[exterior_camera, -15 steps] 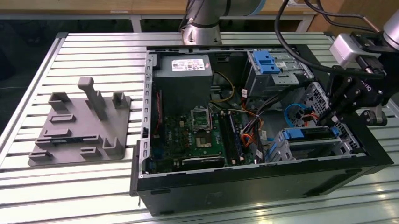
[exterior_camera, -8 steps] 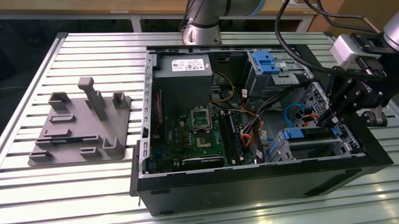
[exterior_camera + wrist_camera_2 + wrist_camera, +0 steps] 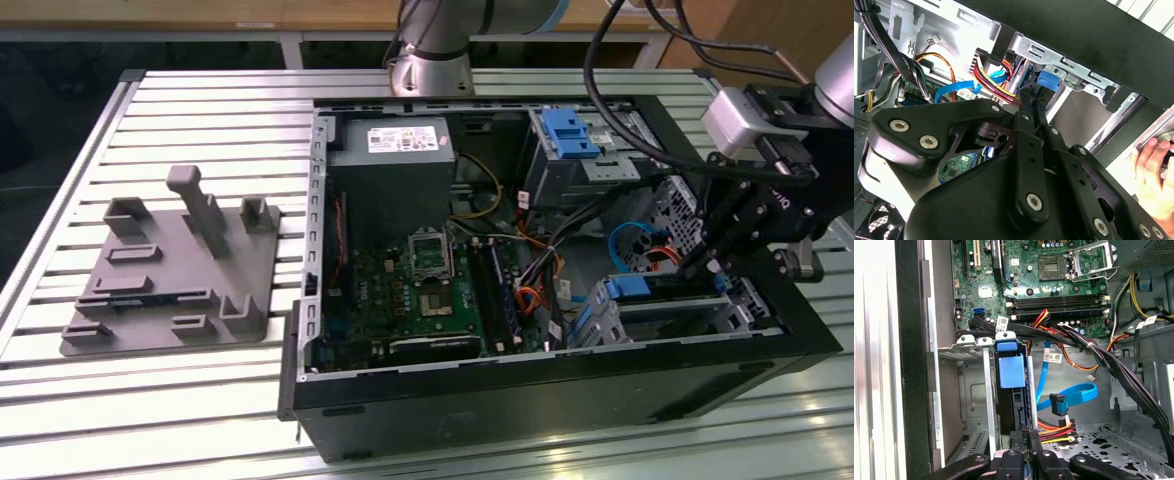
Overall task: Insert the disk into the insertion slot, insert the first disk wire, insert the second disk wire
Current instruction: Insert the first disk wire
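The disk (image 3: pixel 1011 371) sits in the insertion slot (image 3: pixel 972 390), with its bright blue carrier showing at the cage's end. In the exterior view the disk (image 3: pixel 630 288) lies in the low silver cage (image 3: pixel 597 322) at the near right corner of the open computer case. My gripper (image 3: pixel 694 266) reaches down to the disk's rear edge. In both wrist views its fingers (image 3: pixel 1030 440) stand close together on the black plug of a red, yellow and black wire (image 3: pixel 1056 430). That wire (image 3: pixel 995 79) runs to the disk. A blue flat wire (image 3: pixel 1074 394) hangs loose nearby.
The motherboard (image 3: pixel 427 285), power supply (image 3: pixel 394 150) and a taller grey bay with a blue latch (image 3: pixel 571 135) fill the case. Black cable bundles (image 3: pixel 1114 365) cross beside the cage. A grey fixture (image 3: pixel 167 270) lies on the slatted table. A person's hand (image 3: pixel 1154 170) rests outside the case wall.
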`<act>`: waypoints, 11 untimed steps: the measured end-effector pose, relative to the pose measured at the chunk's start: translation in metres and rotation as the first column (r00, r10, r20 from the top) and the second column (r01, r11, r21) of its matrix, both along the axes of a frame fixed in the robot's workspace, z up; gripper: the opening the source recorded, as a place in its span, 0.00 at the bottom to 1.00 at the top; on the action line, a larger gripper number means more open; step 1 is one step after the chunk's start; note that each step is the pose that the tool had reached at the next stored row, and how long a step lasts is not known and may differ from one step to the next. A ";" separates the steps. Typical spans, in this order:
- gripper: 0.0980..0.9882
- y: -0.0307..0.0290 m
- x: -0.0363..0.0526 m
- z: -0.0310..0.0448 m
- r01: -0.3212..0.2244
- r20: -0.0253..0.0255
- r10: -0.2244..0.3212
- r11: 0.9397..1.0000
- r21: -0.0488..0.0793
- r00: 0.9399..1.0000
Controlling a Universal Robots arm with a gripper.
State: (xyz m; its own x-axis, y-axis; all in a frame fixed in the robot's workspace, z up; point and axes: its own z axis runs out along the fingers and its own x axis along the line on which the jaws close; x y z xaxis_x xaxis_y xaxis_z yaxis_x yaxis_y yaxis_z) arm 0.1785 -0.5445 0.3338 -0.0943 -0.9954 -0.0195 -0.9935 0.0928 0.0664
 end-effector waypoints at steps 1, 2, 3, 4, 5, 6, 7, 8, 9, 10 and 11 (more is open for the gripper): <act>0.07 0.0000 0.0000 -0.0002 0.000 0.000 0.000 1.000 0.000 1.000; 0.07 0.0000 0.0000 -0.0003 0.000 0.000 0.000 1.000 0.000 1.000; 0.07 0.0000 0.0000 -0.0005 0.000 0.000 0.000 1.000 0.000 1.000; 0.07 0.0000 0.0000 -0.0006 0.000 0.000 0.000 1.000 0.000 1.000; 0.07 0.0000 0.0000 -0.0006 0.000 0.000 0.000 1.000 0.000 1.000; 0.07 0.0000 0.0000 -0.0006 0.000 0.000 0.000 1.000 0.000 1.000; 0.07 0.0000 0.0000 -0.0006 0.000 0.000 0.000 1.000 0.000 1.000; 0.07 0.0000 0.0000 -0.0006 0.000 0.000 0.000 1.000 0.000 1.000; 0.07 0.0000 0.0000 -0.0006 0.000 0.000 0.000 1.000 0.000 1.000; 0.07 0.0000 0.0000 -0.0006 0.000 0.000 0.000 1.000 0.000 1.000; 0.07 0.0000 0.0000 -0.0007 0.000 0.000 0.000 1.000 0.000 1.000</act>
State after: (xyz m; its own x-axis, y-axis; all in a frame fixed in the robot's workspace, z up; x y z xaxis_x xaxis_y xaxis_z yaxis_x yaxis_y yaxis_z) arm 0.1785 -0.5445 0.3331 -0.0943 -0.9954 -0.0196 -0.9935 0.0928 0.0665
